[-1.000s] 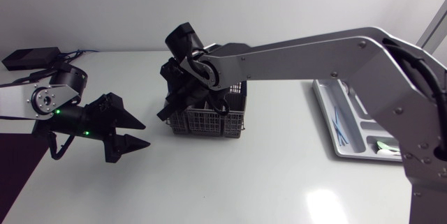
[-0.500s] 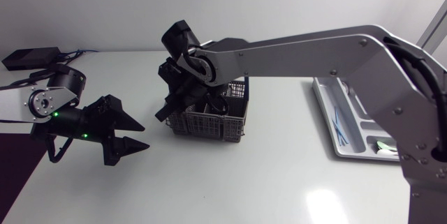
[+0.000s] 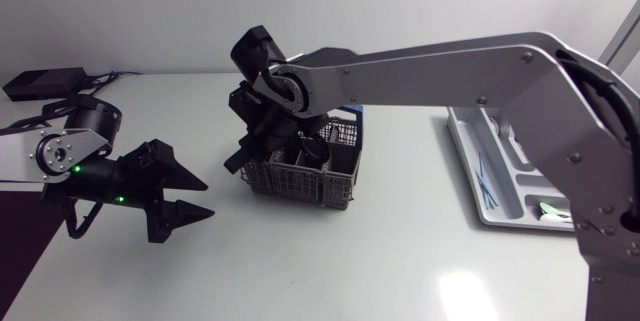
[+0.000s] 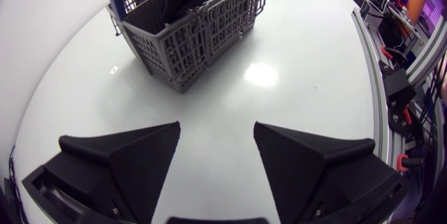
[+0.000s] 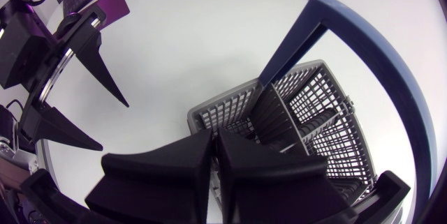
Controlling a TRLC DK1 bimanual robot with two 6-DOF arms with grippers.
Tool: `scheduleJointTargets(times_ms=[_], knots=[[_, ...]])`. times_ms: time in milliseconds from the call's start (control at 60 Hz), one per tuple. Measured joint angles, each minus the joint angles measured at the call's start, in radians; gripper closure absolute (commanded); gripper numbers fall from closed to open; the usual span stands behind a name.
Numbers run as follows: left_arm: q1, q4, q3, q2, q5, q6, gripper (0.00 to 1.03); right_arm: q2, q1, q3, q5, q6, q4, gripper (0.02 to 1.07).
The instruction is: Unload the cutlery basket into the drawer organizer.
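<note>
Our right arm reaches from its side past the middle of the table (image 3: 350,251) to the basket (image 3: 318,173), which stands left of centre, a grey mesh box with a blue handle (image 5: 353,39) arching over it. Our right pincer (image 5: 212,135) points down into the basket at the end nearest our left arm. Its two fingers are pressed together with only a thin seam between them, and we see nothing held in that seam. Its tips sit just inside the grey rim, beside a dark divider. Dark shapes show inside the compartments, but we cannot tell what they are. Our left pincer (image 4: 216,128) hangs over bare table, well apart from the basket. Its fingers are spread wide and hold nothing, and the basket lies straight ahead of them. The head view shows this pincer low at our left, its tips aimed toward the basket's near corner without touching it. The organizer (image 3: 470,176) lies at the far right of the table, partly behind our right arm and well apart from the basket. Thin blue pieces (image 3: 485,176) rest in one of its long compartments.
</note>
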Motion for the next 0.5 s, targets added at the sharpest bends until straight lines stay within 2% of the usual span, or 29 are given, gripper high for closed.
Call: scheduleJointTargets(times_ms=[150,500], knots=[[-0.002,0.000,-0.011,-0.011,0.000,0.000,0.29,-0.004,-0.006,-0.009,-0.011,0.024,0.012,1.01],[-0.006,0.005,-0.028,-0.020,0.000,0.000,0.29,-0.034,-0.069,-0.074,-0.153,0.133,0.096,1.01]])
